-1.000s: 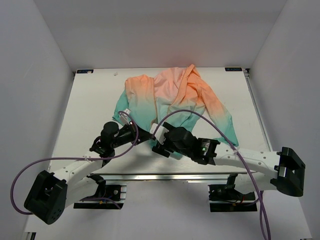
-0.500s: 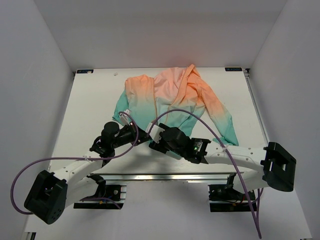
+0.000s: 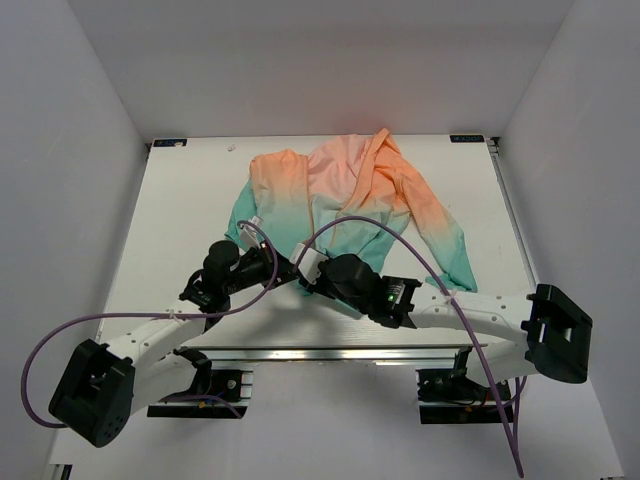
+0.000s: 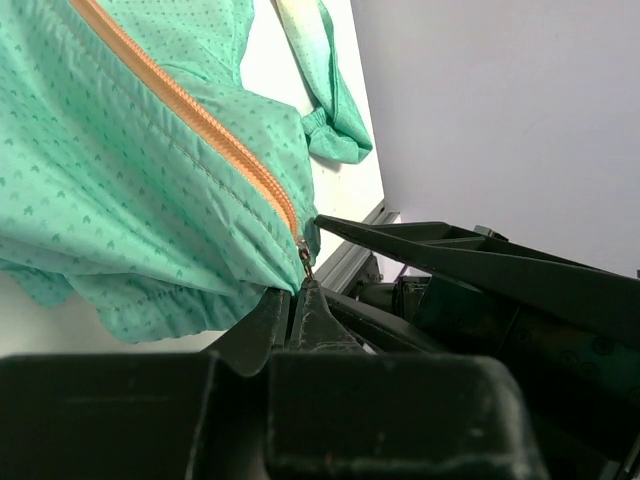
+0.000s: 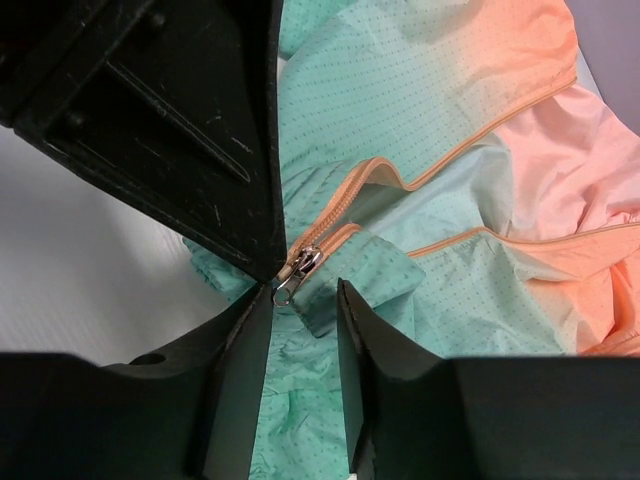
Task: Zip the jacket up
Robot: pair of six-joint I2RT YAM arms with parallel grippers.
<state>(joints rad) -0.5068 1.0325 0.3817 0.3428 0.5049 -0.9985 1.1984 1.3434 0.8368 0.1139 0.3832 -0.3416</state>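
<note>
**Top view:** The jacket (image 3: pixel 350 190) lies spread across the far half of the white table (image 3: pixel 170 230). Its peach hood is near the far edge and its teal hem points toward the arms. One sleeve trails toward the table's right edge, and a broad strip of bare tabletop shows on the left. The left gripper (image 3: pixel 292 272) and right gripper (image 3: pixel 310 280) crowd tip to tip at the middle of the hem, close to the table's near edge.

**Left wrist view:** The left gripper's jaws are pressed together on the hem corner, just below the bottom end of the orange zipper (image 4: pixel 190 110). A dark finger of the right gripper wedges in just beside them. Farther off, a teal cuff (image 4: pixel 335 135) lies near the table's edge.

**Right wrist view:** The right gripper's jaws stand partly apart and are not visibly clamped on anything. The metal slider (image 5: pixel 293 275) and a small fold of teal fabric sit in the gap between them. The left gripper's black tip touches the slider from the left. Beyond the slider, the zipper's two sides spread apart.
</note>
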